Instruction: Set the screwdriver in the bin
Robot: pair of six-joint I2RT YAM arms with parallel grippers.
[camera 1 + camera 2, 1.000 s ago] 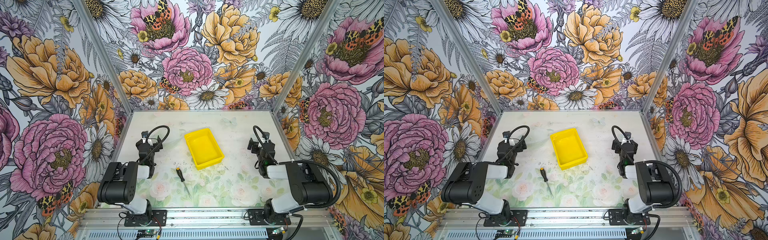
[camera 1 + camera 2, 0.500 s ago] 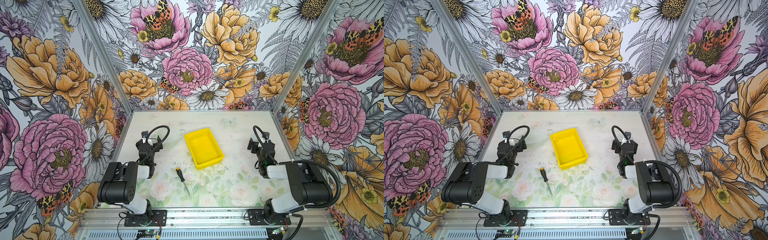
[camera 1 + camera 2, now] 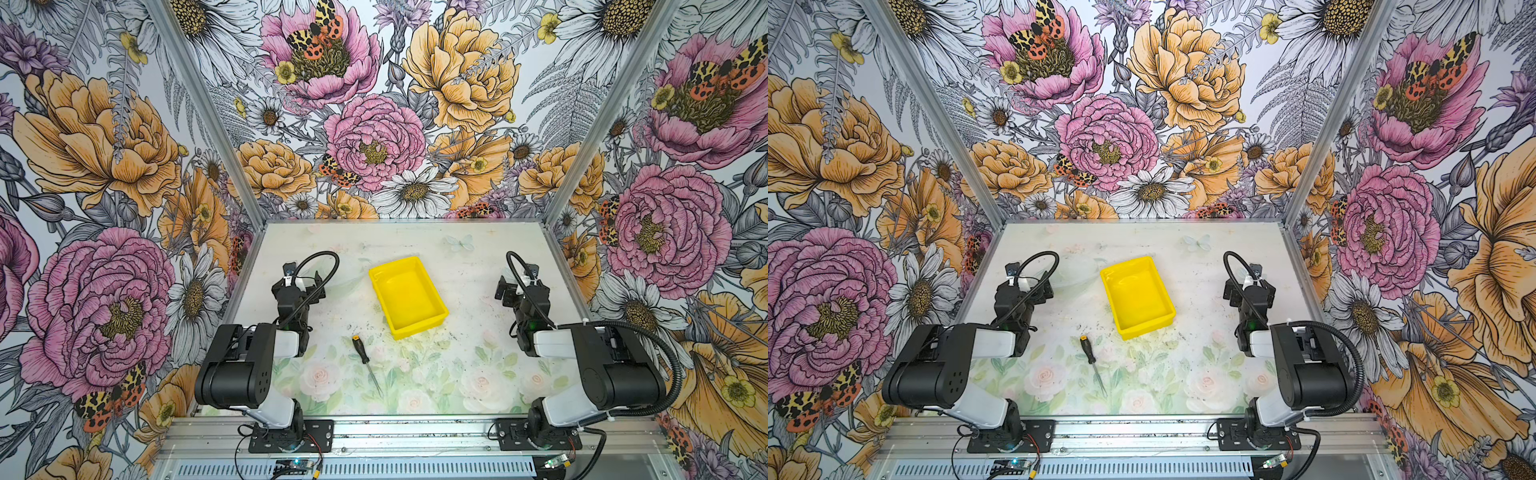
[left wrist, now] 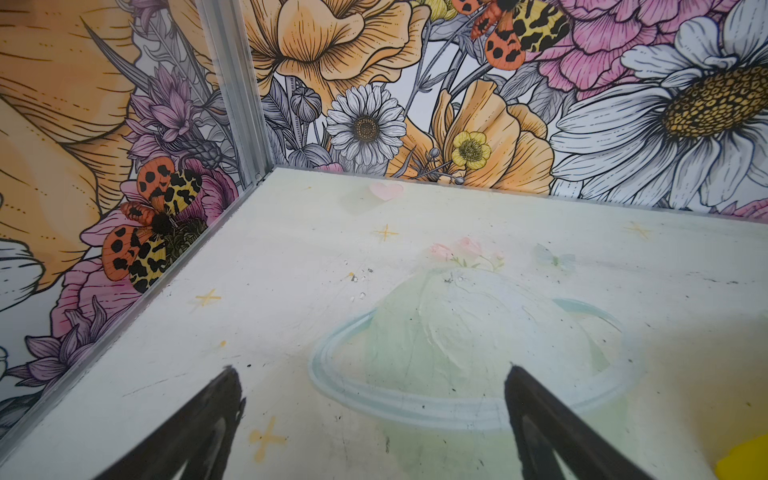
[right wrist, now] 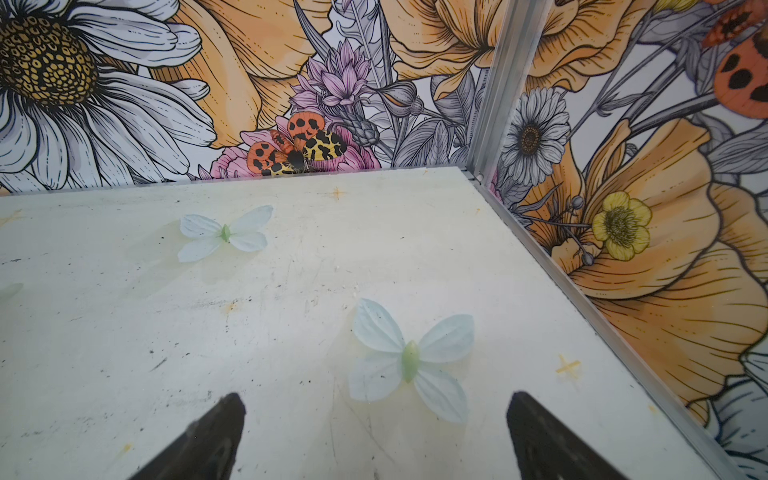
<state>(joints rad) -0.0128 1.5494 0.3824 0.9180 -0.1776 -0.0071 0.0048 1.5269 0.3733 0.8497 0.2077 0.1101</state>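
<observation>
No visible change since second ago; nothing moved, shifted, opened or closed in any view.

You're looking at a scuffed white table (image 3: 478, 266) bearing a pale butterfly (image 5: 409, 357), floral walls (image 3: 374, 137) around, metal rail (image 3: 415, 432) in front.

The bin (image 3: 409, 297) was bright yellow; the screwdriver (image 3: 362, 353) had a black, yellow-accented handle and silver shaft. The tabletop (image 3: 457, 365) showed faded pink roses and green leaves, the walls (image 3: 374, 137) pink, orange and white flowers with spotted moths.
</observation>
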